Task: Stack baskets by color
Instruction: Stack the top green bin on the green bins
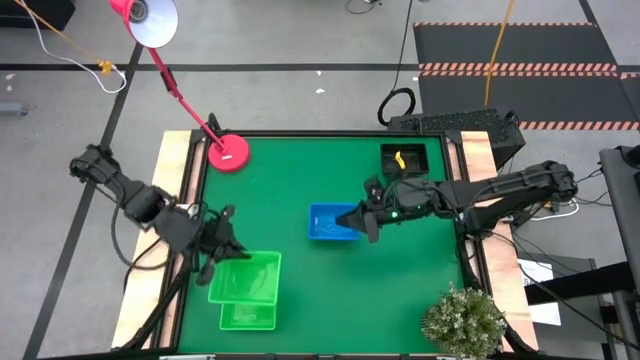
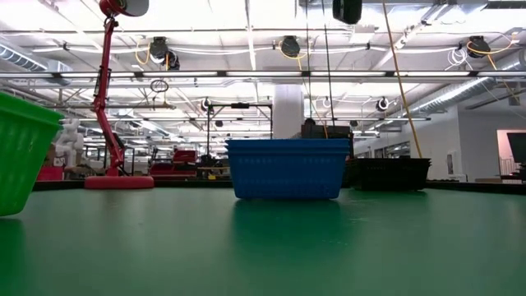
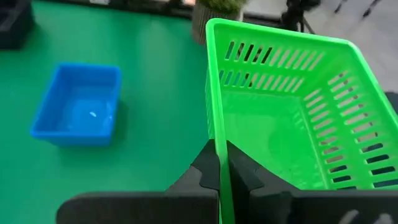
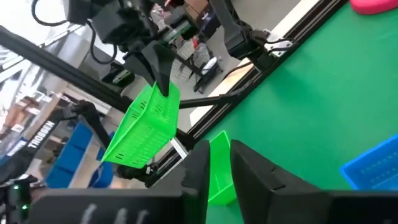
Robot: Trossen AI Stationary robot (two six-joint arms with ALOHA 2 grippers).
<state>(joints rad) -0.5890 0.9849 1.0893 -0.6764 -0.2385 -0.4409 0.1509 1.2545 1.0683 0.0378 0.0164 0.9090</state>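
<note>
Count in high view: two green baskets, one blue basket [image 1: 331, 223], one black basket [image 1: 404, 158] at the bench's far right corner. My left gripper [image 1: 222, 247] is pinched onto the rim of the lifted green basket [image 1: 247, 277], over the second green basket [image 1: 247, 316] at the near edge. My right gripper [image 1: 367, 220] is high above the blue basket; can't tell its finger state. The left wrist view shows the pinch.

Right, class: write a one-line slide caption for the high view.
Left gripper holds a bright green perforated plastic basket over another green basket; right gripper high above the blue plastic basket.
</note>
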